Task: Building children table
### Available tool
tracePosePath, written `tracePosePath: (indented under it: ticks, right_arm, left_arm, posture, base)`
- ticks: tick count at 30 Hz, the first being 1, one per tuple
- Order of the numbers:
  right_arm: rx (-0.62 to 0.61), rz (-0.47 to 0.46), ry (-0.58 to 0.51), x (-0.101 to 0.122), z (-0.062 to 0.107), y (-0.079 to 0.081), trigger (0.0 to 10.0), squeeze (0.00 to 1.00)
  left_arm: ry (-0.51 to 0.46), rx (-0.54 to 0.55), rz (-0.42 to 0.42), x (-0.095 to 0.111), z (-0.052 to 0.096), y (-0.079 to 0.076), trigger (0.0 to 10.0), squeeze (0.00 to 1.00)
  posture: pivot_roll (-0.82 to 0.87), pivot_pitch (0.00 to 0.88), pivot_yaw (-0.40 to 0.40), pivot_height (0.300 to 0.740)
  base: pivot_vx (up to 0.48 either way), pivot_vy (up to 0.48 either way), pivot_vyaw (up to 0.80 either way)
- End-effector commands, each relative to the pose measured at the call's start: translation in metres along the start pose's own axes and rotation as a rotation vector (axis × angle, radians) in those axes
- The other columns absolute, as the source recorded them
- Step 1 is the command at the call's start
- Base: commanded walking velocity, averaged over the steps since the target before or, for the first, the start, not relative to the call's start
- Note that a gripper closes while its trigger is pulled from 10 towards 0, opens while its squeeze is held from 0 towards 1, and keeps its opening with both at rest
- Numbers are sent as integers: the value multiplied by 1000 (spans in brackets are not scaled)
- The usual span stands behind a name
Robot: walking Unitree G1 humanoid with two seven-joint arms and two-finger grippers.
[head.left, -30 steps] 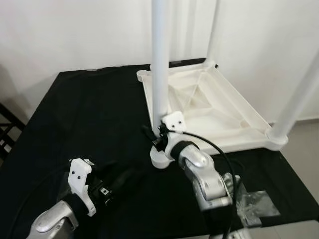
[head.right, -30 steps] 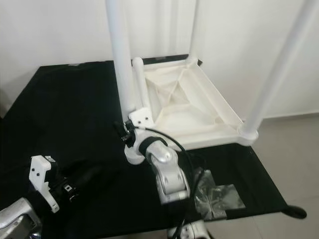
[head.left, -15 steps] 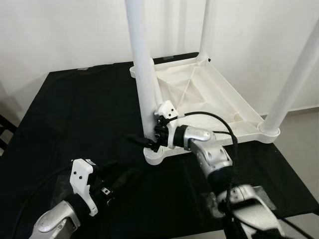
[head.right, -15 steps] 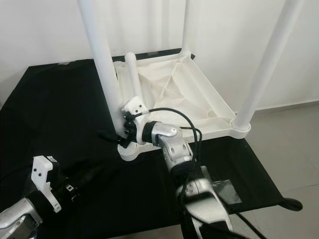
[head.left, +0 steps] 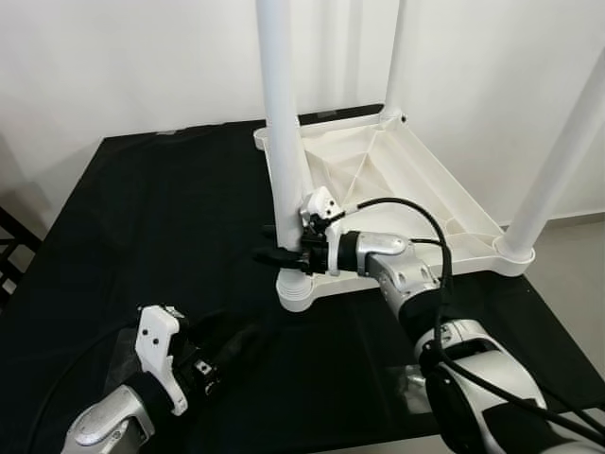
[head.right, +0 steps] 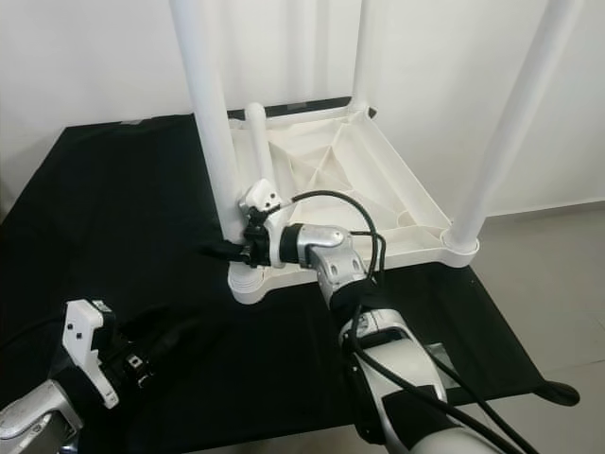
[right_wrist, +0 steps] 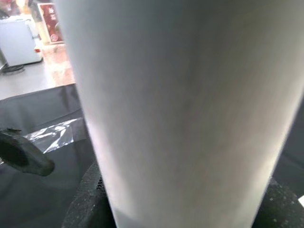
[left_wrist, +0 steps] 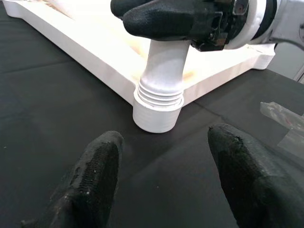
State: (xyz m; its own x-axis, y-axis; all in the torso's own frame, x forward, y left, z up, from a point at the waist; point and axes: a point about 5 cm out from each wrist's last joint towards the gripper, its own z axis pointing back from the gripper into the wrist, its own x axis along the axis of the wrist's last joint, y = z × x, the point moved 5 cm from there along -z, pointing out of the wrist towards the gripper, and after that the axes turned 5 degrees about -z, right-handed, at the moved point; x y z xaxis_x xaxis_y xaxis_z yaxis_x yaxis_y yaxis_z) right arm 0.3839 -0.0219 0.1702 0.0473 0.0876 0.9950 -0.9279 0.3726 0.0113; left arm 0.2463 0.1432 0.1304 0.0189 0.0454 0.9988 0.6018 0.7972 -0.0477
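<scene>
While the left gripper (left_wrist: 164, 185) rests open, the smooth, rigid, light leg (head.left: 283, 142) is clamped low by the right gripper (head.left: 284, 255).

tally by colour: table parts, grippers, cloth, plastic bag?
White: 5, the tabletop and 4 legs, nearest one
Black: 3, the right gripper, left gripper, cloth
Clear: 1, plastic bag
Total: 9
</scene>
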Motion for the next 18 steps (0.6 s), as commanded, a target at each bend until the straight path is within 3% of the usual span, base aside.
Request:
tracePosePath:
  ticks: [1,2,4,5,6,7,8,9,14,15,18]
  right_arm:
    - [-130,-60,32,-20,5,-3,0,0]
    - [-444,-75,41,-33,14,-15,0,0]
    - [-444,-75,41,-33,14,-15,0,0]
    - [-691,-81,47,-42,30,-24,0,0]
    - [-746,-111,65,-54,35,-2,0,0]
    - [-746,-111,65,-54,35,-2,0,0]
    - [-750,-131,49,-56,34,18,0,0]
    - [-655,-127,28,-49,23,34,0,0]
    - [-644,-90,34,-44,20,16,0,0]
    - [-639,-71,63,-43,15,11,10000,0]
    - [-625,-73,60,-37,12,11,10000,0]
  left_arm:
    - [10,0,-2,-1,2,-2,10000,0]
    - [9,0,-2,-1,3,-2,10000,0]
    - [9,0,-2,-1,3,-2,10000,0]
    - [8,1,-2,0,4,-2,10000,0]
    - [6,1,-2,1,5,-2,10000,0]
    - [6,1,-2,1,5,-2,10000,0]
    - [5,3,-2,2,5,-1,10000,0]
    - [2,3,0,2,3,0,10000,0]
    - [-1,-3,1,2,0,0,10000,0]
    - [-10,9,-5,3,-1,1,10000,0]
    - [-19,28,-8,4,-2,2,10000,0]
  posture:
    - [12,84,26,740]
    - [13,90,18,740]
    - [13,90,18,740]
    - [10,95,18,740]
    - [-3,107,30,740]
    - [-3,107,30,740]
    - [-25,107,45,740]
    - [-27,94,40,740]
    - [-12,83,19,740]
    - [-9,85,18,740]
    - [-2,78,10,740]
  base:
    - [0,0,0]
    - [0,0,0]
    - [0,0,0]
    - [0,0,0]
    - [0,0,0]
    - [0,0,0]
    - [0,0,0]
    - [0,0,0]
    - [0,0,0]
    - [0,0,0]
    - [0,0,0]
